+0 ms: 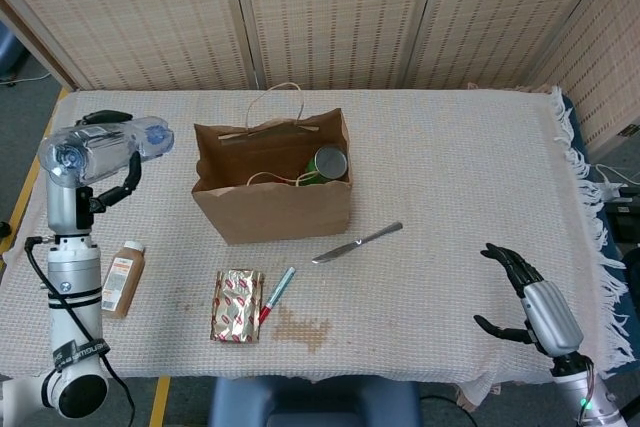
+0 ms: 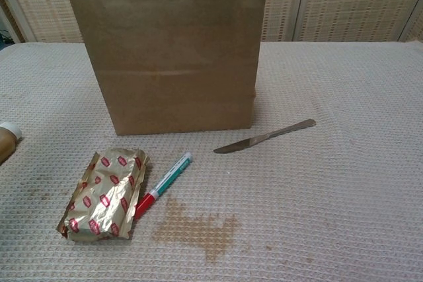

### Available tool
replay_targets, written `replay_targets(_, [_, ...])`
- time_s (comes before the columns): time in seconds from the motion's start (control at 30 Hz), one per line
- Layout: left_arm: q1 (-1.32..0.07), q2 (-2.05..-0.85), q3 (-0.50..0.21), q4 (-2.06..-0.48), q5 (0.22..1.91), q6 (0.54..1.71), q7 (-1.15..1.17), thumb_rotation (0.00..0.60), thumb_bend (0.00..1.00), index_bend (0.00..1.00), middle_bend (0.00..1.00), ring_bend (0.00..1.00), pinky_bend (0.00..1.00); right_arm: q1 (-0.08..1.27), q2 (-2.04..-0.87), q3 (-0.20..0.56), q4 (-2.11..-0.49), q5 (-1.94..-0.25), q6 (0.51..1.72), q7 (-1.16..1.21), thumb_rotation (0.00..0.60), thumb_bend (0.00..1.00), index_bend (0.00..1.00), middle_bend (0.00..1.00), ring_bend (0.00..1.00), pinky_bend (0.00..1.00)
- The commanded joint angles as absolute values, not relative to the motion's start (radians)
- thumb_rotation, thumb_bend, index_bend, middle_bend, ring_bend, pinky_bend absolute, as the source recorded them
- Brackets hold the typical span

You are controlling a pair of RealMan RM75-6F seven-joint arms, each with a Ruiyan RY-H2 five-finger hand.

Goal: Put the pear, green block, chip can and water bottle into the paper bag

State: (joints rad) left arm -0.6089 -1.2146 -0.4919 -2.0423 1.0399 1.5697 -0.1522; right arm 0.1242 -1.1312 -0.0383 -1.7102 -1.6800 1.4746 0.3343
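Observation:
My left hand [image 1: 100, 152] grips the clear water bottle [image 1: 112, 144], held high and lying sideways, left of the brown paper bag [image 1: 272, 205]. The bag stands open at the table's middle; inside it I see the green chip can [image 1: 326, 165] leaning at the right side. The pear and green block are hidden from me. In the chest view only the bag's front [image 2: 173, 57] shows, with neither hand. My right hand [image 1: 528, 299] hovers open at the table's near right corner, holding nothing.
A small brown bottle [image 1: 121, 278] lies at the left front. A foil snack packet [image 1: 238, 304], a red-green marker [image 1: 277, 293] and a butter knife [image 1: 357, 242] lie in front of the bag, near a brown stain [image 1: 303, 328]. Woven screens stand behind the table.

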Motion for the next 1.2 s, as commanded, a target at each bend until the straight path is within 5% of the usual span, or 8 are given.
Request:
replay_targets(0.03, [-0.68, -1.258, -0.536, -2.067, 1.02, 1.543, -0.053, 0.6, 0.67, 0.59, 0.64, 0.59, 0.71, 0.126, -1.13, -0.038, -1.714, -1.671, 1.466, 0.335, 0.6, 0.09, 0.01, 0.15, 0.07, 0.19])
replay_targets(0.53, [-0.842, -1.474, -0.509, -1.854, 0.955, 1.446, 0.127, 0.6, 0.66, 0.57, 0.62, 0.58, 0.7, 0.135, -1.117, -0.037, -1.727, -1.645, 1.436, 0.356, 0.6, 0.09, 0.01, 0.15, 0.07, 0.19])
replay_targets(0.63, [-0.857, -1.485, -0.456, -1.798, 0.946, 1.371, 0.168, 0.6, 0.61, 0.45, 0.47, 0.46, 0.62, 0.135, -1.111, -0.034, -1.727, -1.64, 1.437, 0.375, 0.6, 0.09, 0.01, 0.15, 0.07, 0.19])
replay_targets(0.73, [-0.857, -1.455, -0.443, -1.8, 0.924, 1.299, 0.173, 0.6, 0.48, 0.1, 0.11, 0.14, 0.32, 0.136, -1.109, -0.033, -1.724, -1.643, 1.438, 0.384, 0.6, 0.09, 0.01, 0.15, 0.07, 0.19])
replay_targets(0.8, [-0.858, -1.44, -0.443, -1.803, 0.912, 1.273, 0.176, 0.6, 0.44, 0.01, 0.03, 0.06, 0.24, 0.136, -1.109, -0.034, -1.723, -1.645, 1.438, 0.385, 0.6, 0.09, 0.01, 0.15, 0.07, 0.19])
replay_targets(1.2, [-0.848, -1.409, -0.456, -1.841, 0.922, 1.257, 0.182, 0.6, 0.41, 0.0, 0.0, 0.0, 0.17, 0.133, -1.113, -0.035, -1.718, -1.651, 1.446, 0.378, 0.6, 0.09, 0.01, 0.15, 0.07, 0.19])
